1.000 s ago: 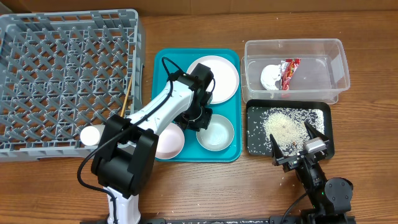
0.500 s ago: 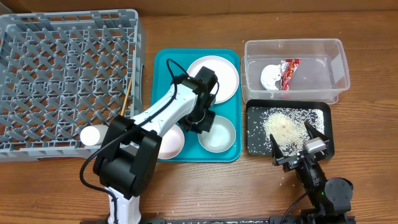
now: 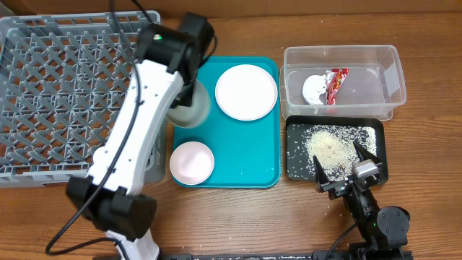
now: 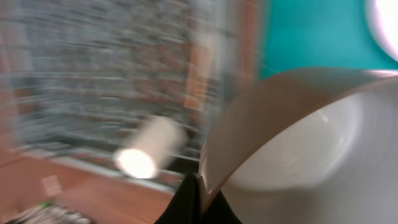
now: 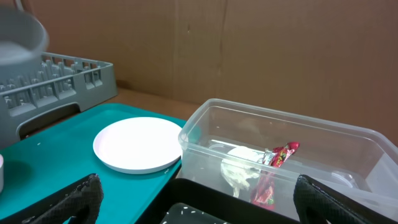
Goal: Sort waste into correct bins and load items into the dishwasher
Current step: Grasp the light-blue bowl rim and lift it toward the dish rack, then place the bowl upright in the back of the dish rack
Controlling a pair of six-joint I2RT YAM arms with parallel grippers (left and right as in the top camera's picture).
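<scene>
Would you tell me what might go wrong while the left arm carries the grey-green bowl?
The left gripper pinches only the rim of the grey-green bowl, and its view is motion-blurred; a quick swing might shake it loose. The bowl hangs near the wall of the dish rack and might clip it.

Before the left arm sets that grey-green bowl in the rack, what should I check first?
1. Left end effector shut on the grey-green bowl at its rim: ok.
2. Bowl lifted off the teal tray: ok, the right wrist view shows it raised.
3. Bowl above the dish rack: not ok, it hangs over the tray's left edge, beside the rack's wall.
4. Free landing spot in the rack: cannot tell, the arm hides part of it and the left wrist view is blurred.
5. Right end effector open and out of the way by the black tray: ok.
</scene>
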